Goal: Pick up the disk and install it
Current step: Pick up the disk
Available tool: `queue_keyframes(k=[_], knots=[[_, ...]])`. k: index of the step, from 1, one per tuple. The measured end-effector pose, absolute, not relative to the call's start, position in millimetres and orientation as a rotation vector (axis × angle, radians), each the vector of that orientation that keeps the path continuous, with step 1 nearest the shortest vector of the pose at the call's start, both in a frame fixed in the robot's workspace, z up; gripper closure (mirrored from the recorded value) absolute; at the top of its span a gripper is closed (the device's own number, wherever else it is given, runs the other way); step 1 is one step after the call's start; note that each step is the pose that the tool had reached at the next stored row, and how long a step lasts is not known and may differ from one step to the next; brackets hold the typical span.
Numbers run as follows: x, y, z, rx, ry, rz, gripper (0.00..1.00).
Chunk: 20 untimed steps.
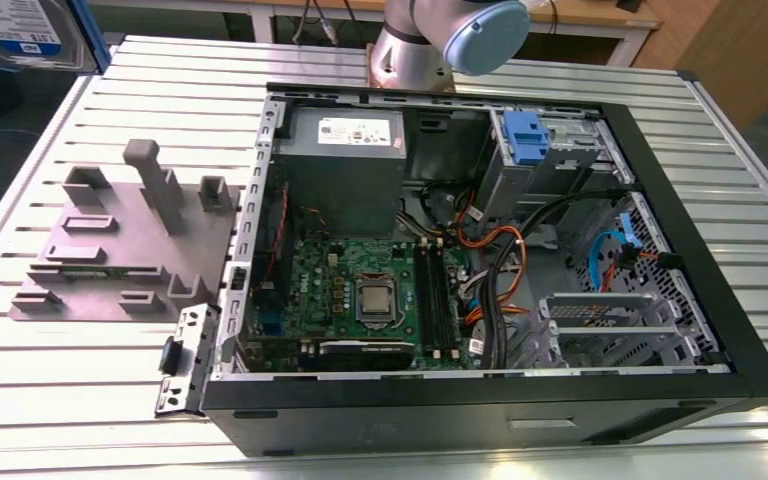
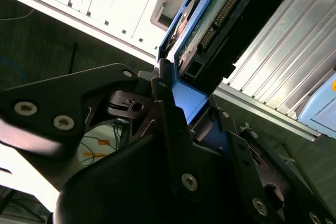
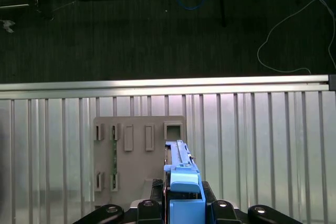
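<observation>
**Disk lifted, installation outstanding**

The gripper (image 2: 186, 103) is closed on the blue carrier of the disk (image 1: 21, 35). It holds the disk in the air above the grey fixture (image 3: 139, 153), well apart from the open computer case (image 1: 491, 405). Pick-up appears complete; seating the disk in the case is not yet done.

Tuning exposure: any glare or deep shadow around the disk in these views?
First wrist view: glare band along the table edge, disk evenly lit. Second wrist view: gripper dark against the washed-out table. Exterior view: computer case interior evenly lit, no harsh glare.
</observation>
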<state>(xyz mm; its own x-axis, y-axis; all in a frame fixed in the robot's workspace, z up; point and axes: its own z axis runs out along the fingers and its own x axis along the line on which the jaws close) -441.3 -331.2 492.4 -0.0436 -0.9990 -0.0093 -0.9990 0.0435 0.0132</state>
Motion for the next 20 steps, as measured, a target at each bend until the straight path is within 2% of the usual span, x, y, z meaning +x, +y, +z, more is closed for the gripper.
queue_keyframes(k=[20], knots=[[-441.3, -331.2, 497.3, 2.171, -2.268, -0.025, 0.64]])
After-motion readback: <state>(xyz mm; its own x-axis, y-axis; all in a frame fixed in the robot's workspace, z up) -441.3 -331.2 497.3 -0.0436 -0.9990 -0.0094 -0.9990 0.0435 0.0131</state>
